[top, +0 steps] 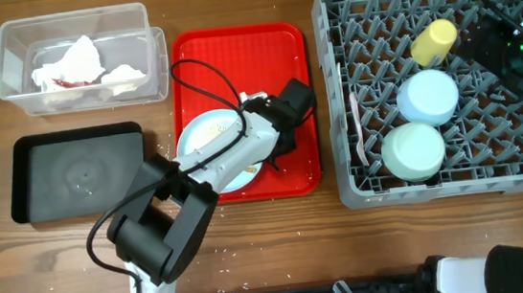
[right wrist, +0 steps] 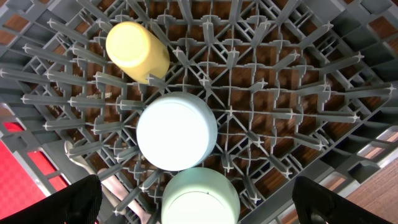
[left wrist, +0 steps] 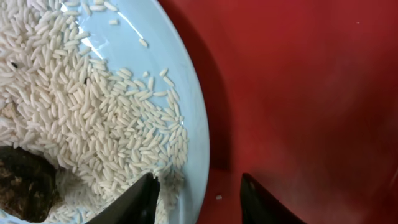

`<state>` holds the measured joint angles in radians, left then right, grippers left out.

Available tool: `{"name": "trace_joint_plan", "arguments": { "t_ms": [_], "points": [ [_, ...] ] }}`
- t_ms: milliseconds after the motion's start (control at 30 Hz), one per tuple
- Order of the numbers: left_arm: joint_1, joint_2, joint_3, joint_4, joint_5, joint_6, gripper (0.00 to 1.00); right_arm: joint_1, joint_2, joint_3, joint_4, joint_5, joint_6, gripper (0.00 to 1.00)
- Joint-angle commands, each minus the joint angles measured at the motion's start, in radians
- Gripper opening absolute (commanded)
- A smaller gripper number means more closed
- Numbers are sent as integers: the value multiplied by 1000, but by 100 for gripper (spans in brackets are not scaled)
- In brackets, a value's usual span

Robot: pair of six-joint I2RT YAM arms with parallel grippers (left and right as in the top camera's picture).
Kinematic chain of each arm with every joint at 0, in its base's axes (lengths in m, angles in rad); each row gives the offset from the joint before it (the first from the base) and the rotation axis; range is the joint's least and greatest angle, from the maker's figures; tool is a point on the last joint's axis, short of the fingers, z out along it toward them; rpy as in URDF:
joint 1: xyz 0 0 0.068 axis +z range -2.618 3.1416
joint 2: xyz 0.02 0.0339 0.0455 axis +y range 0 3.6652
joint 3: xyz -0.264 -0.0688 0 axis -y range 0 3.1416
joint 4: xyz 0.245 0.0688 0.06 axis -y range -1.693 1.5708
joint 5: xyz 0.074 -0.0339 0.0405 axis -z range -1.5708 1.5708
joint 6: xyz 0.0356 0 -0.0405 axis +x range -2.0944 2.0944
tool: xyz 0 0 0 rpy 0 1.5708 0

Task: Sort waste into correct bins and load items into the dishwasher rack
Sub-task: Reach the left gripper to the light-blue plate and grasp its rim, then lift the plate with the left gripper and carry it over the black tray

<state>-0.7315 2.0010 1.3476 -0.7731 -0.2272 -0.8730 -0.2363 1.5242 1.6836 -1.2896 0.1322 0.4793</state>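
Note:
The light blue plate (top: 204, 133) lies on the red serving tray. It holds pale rice crumbs (left wrist: 81, 106) and a brown scrap (left wrist: 25, 186). My left gripper (left wrist: 199, 199) is open and astride the plate's right rim (left wrist: 196, 124), one finger over the rice and one over the tray; it also shows in the overhead view (top: 277, 153). The dishwasher rack (top: 340, 110) holds the yellow cup (top: 433, 41), the light blue bowl (top: 427, 97) and the pale green bowl (top: 413, 151), both bowls upside down. My right gripper (right wrist: 196, 193) is open and empty above them.
The clear tub (top: 12, 55) at the back left holds stained white napkins (top: 76, 66). The black tray (top: 77, 174) lies in front of it. The red tray (top: 271, 45) is in the middle. Pale utensils (top: 360, 129) lie at the rack's left side.

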Motion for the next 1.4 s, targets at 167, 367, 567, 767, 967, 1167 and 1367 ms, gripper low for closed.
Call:
{"name": "trace_joint_plan", "arguments": {
  "t_ms": [167,367,567,767,967,1167,1367],
  "points": [
    [-23,11,-3,14,-37,6,21,0,10,10,3,13,18,100],
    [-55,11,-3,14,-102,6,18,0,10,10,3,13,18,100],
    [-64,11,-3,14,-116,6,18,0,10,10,3,13,18,100],
    [-63,17,-3,14,-123,6,18,0,10,10,3,13,18,100],
    [-63,49,-3,5,-134,6,8,0,10,10,3,13,18,100],
    [-63,49,-3,1,-150,6,4,0,10,10,3,13,18,100],
    [-63,45,0,-11,-172,6,4,0,10,10,3,13,18,100]
  ]
}}
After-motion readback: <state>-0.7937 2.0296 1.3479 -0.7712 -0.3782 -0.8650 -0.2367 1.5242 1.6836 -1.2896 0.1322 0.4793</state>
